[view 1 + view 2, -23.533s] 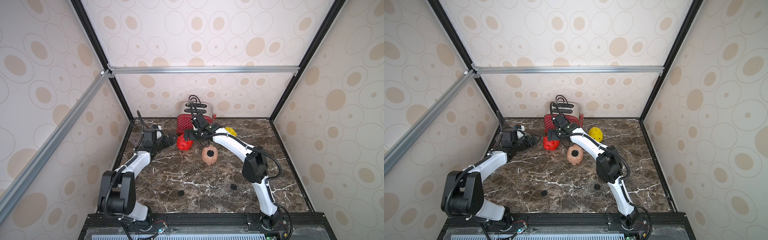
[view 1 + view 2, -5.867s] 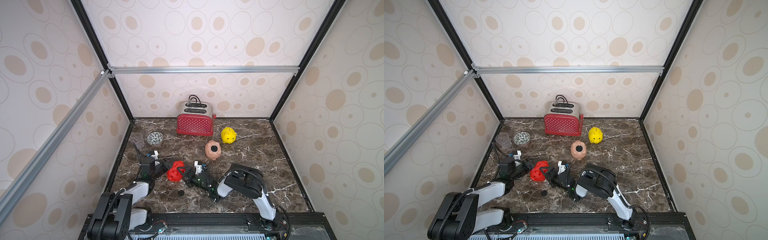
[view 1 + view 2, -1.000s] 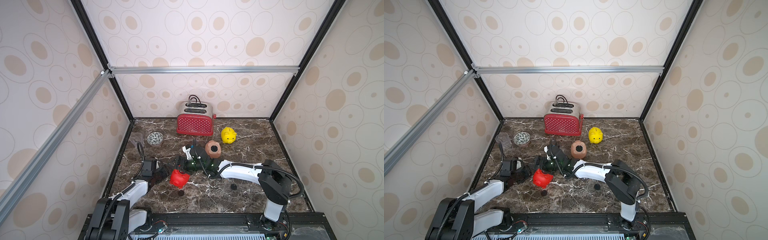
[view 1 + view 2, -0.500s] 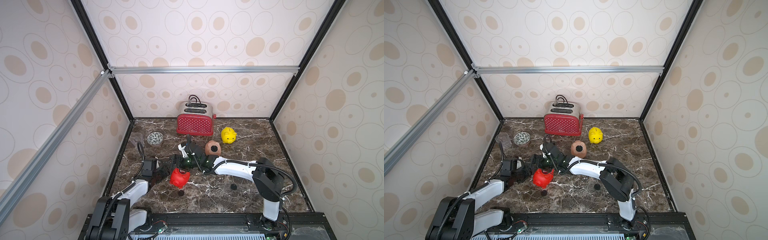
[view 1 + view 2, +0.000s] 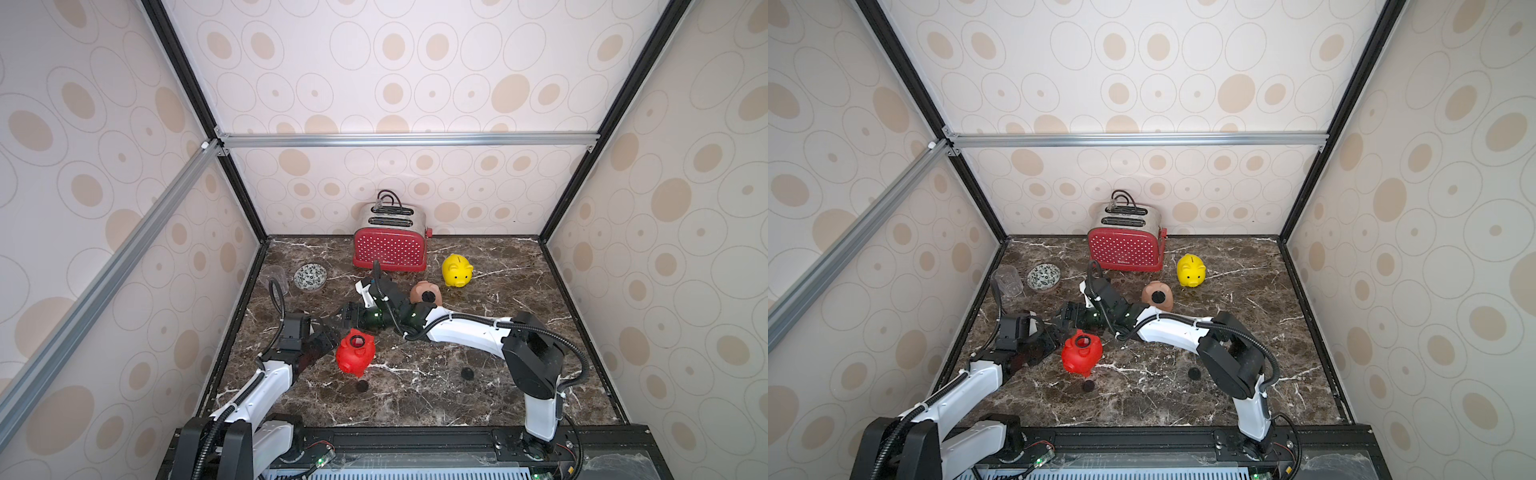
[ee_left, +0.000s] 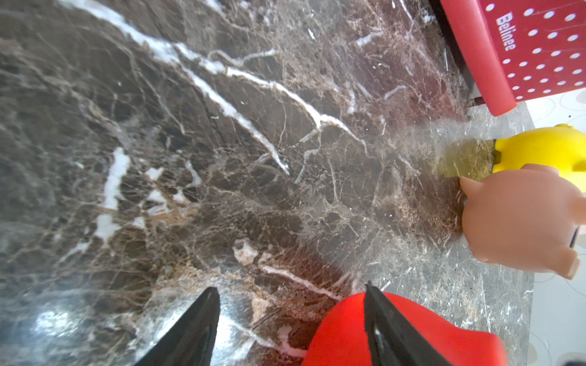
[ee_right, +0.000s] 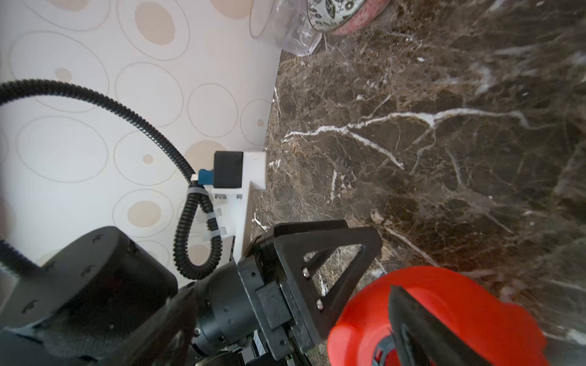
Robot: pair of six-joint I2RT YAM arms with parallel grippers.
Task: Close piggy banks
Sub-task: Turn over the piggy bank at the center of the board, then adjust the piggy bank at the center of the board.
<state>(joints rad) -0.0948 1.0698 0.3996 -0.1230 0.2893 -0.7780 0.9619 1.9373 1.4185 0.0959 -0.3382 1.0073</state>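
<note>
ok so the red piggy bank (image 5: 355, 357) is lying on the worktop (image 5: 415, 407) well out in front of the toaster (image 5: 390, 247), round belly opening facing up. The left jaws are right at its left flank and parted: in the left wrist view one finger (image 6: 383, 332) overlaps the red plastic and the other stands clear over bare marble, so nothing is clamped. The right jaws hover between the toaster and the red pig, spread wide and holding nothing. The peach piggy bank (image 5: 417, 290) lies tipped over just in front of the toaster, and the yellow piggy bank (image 5: 456, 270) stands upright off the toaster's right front corner. Two small black discs (image 5: 362, 386) lie even farther from the toaster than the red pig
</note>
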